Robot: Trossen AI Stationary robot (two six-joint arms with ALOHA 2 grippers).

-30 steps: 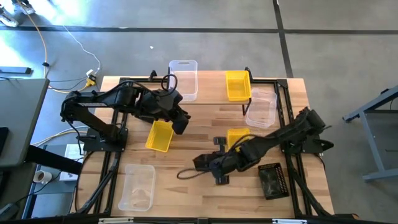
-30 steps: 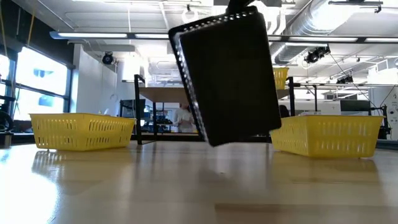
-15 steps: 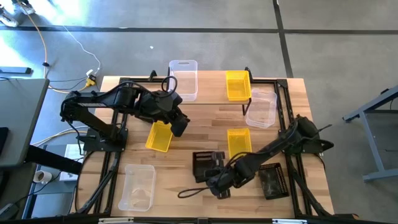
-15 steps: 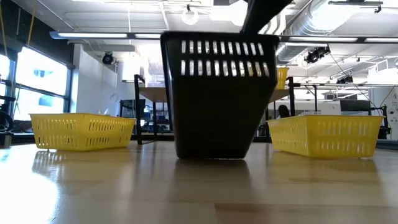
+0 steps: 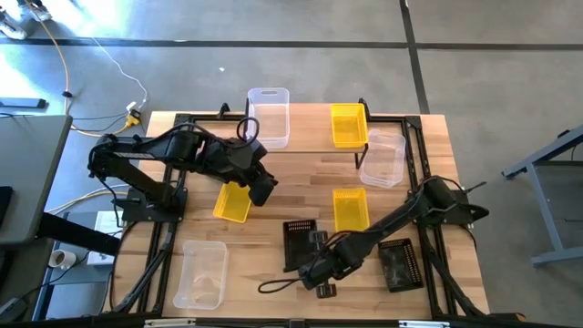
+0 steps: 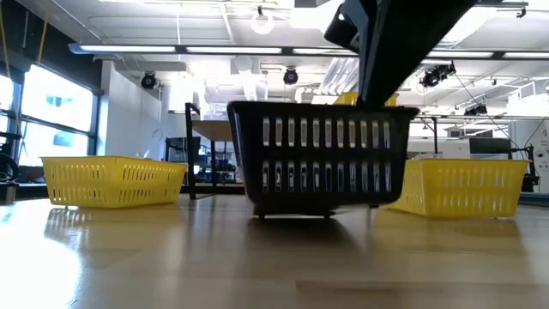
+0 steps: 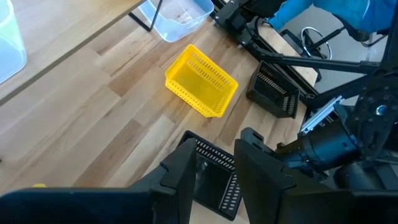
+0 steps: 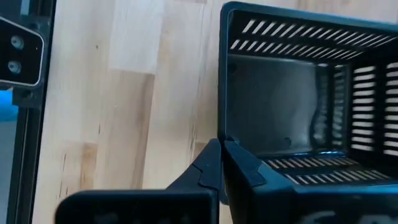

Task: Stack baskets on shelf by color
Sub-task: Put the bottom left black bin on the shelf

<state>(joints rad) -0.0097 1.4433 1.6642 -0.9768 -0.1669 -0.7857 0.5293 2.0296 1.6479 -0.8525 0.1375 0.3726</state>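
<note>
Black mesh plastic forms the basket [image 5: 300,242] that the right gripper [image 5: 314,265] is holding by its near short wall, fingers pinched narrow over the rim; the basket is hanging upright just above the table [image 5: 273,182], mouth up, near the front centre; its long axis is running from the gripper toward the shelf [image 5: 310,146] at the back.

A second black basket [image 5: 398,263] is lying to the right of the right arm, near the table's right edge; it is well apart from the held one, and the right arm is the nearer to it by far.

The left gripper [image 5: 262,189] is hanging above the table's middle, just beside a yellow basket [image 5: 233,199]; its fingers are standing slightly apart and are holding nothing.

Judgement: pairing the two black baskets is calling for a sideways carry to the right, with the long axes brought parallel.
</note>
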